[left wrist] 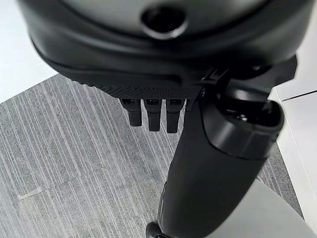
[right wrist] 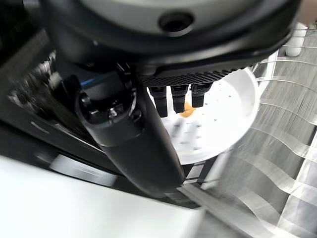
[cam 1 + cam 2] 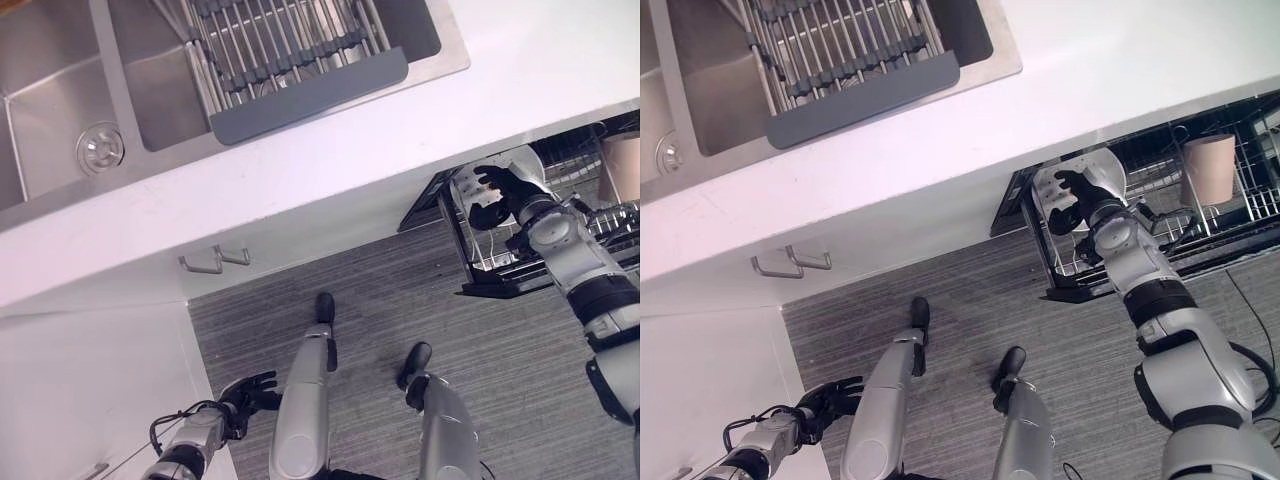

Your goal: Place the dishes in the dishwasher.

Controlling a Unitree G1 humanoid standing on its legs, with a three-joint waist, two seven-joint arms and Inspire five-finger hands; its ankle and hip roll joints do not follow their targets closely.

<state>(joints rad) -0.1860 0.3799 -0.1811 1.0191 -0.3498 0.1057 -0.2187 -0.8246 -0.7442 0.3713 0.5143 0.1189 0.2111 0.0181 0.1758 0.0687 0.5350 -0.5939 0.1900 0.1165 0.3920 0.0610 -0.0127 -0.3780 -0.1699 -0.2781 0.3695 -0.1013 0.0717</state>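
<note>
Right hand [image 3: 1080, 195] at three o'clock, fingers and thumb open at a white plate [image 2: 225, 116], plate standing on edge in the dishwasher rack [image 3: 1230, 225] under the counter [image 3: 940, 150]. Beige cup [image 3: 1208, 167] farther along the rack. Left hand [image 3: 252, 390] at seven o'clock, fingers loosely spread, holding nothing, above grey floor [image 3: 400, 290].

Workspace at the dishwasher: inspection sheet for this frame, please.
Surface: white countertop with steel sink; grey roll-up drying rack across the basin.
Job's things: white plate upright in the pulled-out dishwasher rack; a beige cup stands further along it.
Clutter: nothing seen.
Hands: right hand at the plate, fingers open, not holding it; left hand low by the cabinet, relaxed, holding nothing.
Cables: black ones along the left arm and on the floor beside the right arm.
Surroundings: grey striped floor; white cabinet with handles.
</note>
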